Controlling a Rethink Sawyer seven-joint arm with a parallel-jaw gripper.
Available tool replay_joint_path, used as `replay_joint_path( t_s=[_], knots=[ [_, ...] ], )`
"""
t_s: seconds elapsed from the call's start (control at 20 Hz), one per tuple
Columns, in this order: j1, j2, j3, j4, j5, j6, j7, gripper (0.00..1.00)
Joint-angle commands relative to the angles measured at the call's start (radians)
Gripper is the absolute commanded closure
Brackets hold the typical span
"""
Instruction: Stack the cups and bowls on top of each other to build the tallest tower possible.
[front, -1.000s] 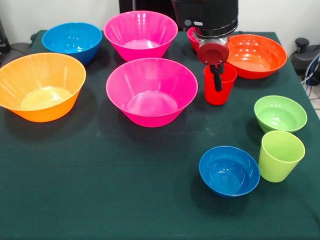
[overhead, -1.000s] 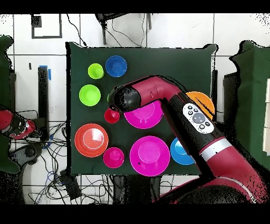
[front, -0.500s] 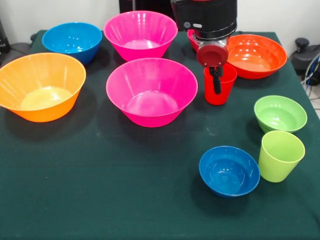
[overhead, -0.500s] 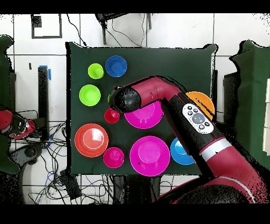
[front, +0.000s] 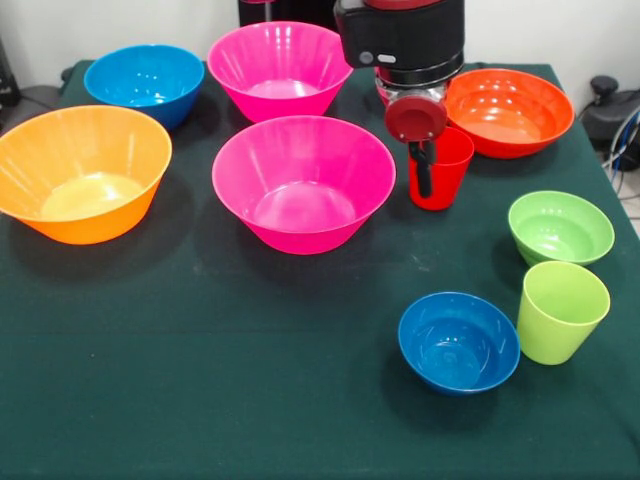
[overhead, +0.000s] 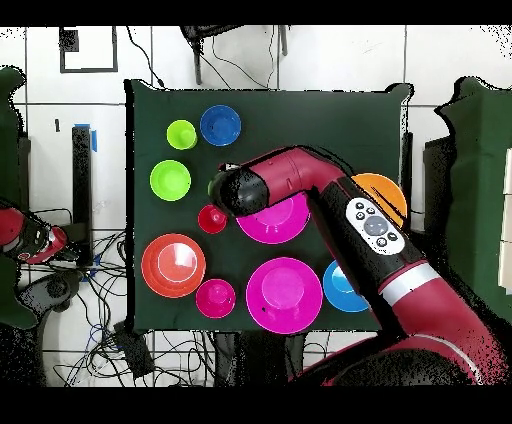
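Observation:
The red cup (front: 447, 170) stands upright on the green cloth, beside the wide red-orange bowl (front: 510, 110). My gripper (front: 423, 172) hangs in front of the cup, on its near side; its grip is not readable. In the overhead view the arm's wrist covers the gripper, next to the red cup (overhead: 212, 219). The lime-green cup (front: 560, 312), the small green bowl (front: 560, 228) and the small blue bowl (front: 459, 342) stand apart at the near right. The small red bowl (front: 383, 72) is mostly hidden behind the arm. Nothing is stacked.
Two big pink bowls (front: 303, 183) (front: 280, 68) stand left of the red cup, the nearer one close to it. The yellow-orange bowl (front: 80, 172) and the mid-sized blue bowl (front: 144, 82) are at the left. Cables lie off the table's edge (overhead: 128, 240).
My gripper has shifted a little left, from in front of the middle of the red cup to in front of its left part. The cup and the bowls have not moved.

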Motion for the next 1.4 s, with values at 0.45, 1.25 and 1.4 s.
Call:
replay_joint_path(
  t_s=[0.45,1.25,1.4],
  knots=[
    [0.047,0.032,-0.101,0.048,-0.116,-0.001,-0.064,0.0],
    [-0.03,0.028,-0.005,0.153,-0.079,-0.131,-0.068,0.0],
    [-0.02,0.028,-0.007,0.155,-0.077,-0.137,-0.055,0.0]
  ],
)
